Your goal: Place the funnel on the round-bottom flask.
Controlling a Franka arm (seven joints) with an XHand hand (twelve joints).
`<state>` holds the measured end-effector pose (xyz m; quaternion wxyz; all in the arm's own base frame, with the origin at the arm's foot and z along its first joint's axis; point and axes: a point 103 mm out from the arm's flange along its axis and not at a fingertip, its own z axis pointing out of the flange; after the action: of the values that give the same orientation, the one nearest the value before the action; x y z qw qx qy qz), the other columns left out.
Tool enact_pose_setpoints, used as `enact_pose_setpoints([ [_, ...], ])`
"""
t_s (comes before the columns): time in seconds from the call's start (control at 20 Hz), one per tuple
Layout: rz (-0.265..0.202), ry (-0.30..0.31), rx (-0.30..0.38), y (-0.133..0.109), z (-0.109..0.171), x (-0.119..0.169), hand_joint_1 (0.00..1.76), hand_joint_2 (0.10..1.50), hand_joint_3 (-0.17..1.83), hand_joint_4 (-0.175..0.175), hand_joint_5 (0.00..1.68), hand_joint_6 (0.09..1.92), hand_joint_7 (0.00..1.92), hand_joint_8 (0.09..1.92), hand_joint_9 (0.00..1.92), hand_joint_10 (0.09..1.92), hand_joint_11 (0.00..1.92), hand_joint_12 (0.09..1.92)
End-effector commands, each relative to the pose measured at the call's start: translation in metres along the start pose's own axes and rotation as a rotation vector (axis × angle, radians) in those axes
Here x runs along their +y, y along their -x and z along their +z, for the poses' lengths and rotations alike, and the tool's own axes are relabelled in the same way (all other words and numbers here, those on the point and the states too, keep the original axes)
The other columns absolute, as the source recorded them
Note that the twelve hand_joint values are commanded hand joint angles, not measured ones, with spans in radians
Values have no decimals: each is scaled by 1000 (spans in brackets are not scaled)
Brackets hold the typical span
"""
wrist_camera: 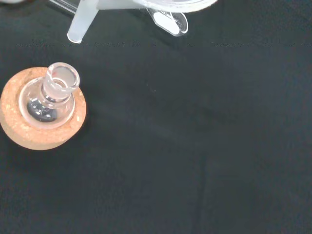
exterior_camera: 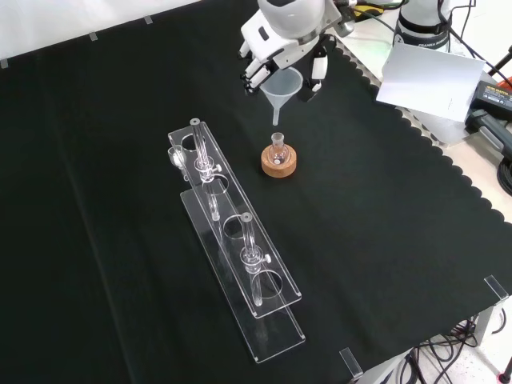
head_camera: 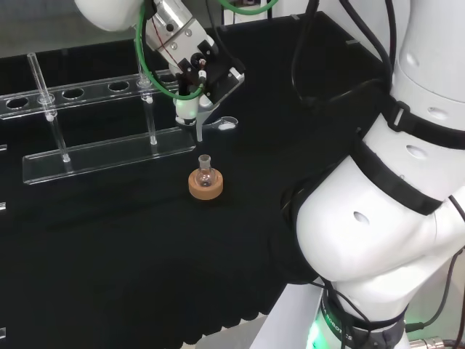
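I work in a laboratory, at a robotics test bench. My table is draped in black cloth with a scalloped edge, and on it stand chemistry wares: a clear plastic rack with round holes, and a small round-bottom flask on a cork ring; my gripper holds a clear funnel. Past the table's edge, the front view shows cables and a grey box of equipment.

light: even, bright overhead, no hard shadows on the black cloth | glare: white arm links near blown out in head view; soft highlights on clear rack | focus: wrist view blurs the funnel stem; cork ring sharp
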<state>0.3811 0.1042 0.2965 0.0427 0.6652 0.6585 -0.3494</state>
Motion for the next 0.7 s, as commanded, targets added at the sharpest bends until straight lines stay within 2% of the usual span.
enact_pose_setpoints([
  [0.05, 2, -34, -21, -13, 18, 7, 791, 773, 629, -46, 796, 777, 973, 663, 1263, 321, 851, 1086],
  [0.3, 8, -52, -17, -12, 26, 10, 792, 773, 629, -45, 799, 780, 972, 663, 1264, 318, 850, 1085],
  [0.7, 4, -48, -20, -13, 26, 10, 793, 774, 631, -45, 801, 782, 971, 663, 1265, 314, 850, 1085],
])
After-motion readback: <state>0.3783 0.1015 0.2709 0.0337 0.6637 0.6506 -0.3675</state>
